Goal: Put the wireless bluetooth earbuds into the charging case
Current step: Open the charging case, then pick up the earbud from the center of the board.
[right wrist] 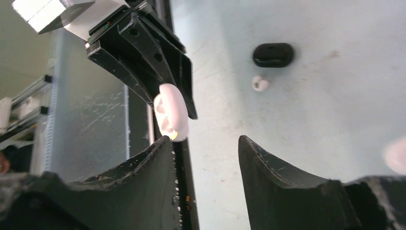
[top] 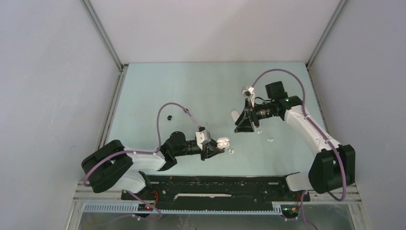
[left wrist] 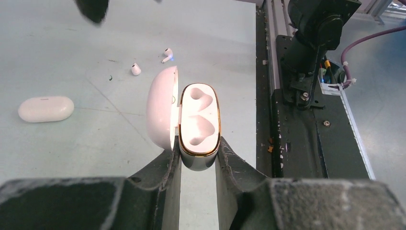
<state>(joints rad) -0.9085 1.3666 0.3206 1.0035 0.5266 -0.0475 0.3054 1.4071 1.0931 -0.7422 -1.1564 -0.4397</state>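
Risk first: tipping the case in the grip by pressing a bud down off-centre, w/ only its lower end being pinched. Also flicking a bud away across the counter while closing on it, being so small & rounded. Also clipping one hand w/ the other on approach, both working close together.

Clenching left hand (left wrist: pixel 197 148) on white pill-shaped plastic charging case (left wrist: pixel 198 120) w/ gold rim, near the front middle of pale green counter (top: pixel 191 86). Lid standing swung open to one side. Showing two moulded wells inside, both empty, no bud seated yet.

Hovering right hand (right wrist: pixel 205 141) near the case, jaws spread, grasping nothing.

Lying loose on the counter: tiny white rounded plastic earbuds (left wrist: pixel 136 70), two of them beyond the open case, apart from each other; another one (top: pixel 231 151) sitting just beside the held case. None being carried.

Resting farther out: second white oval plastic case (left wrist: pixel 46 109), lid shut, contents hidden. Likewise black oval case (right wrist: pixel 273 54), shut, w/ one white bud lying near it; can't tell what's inside.
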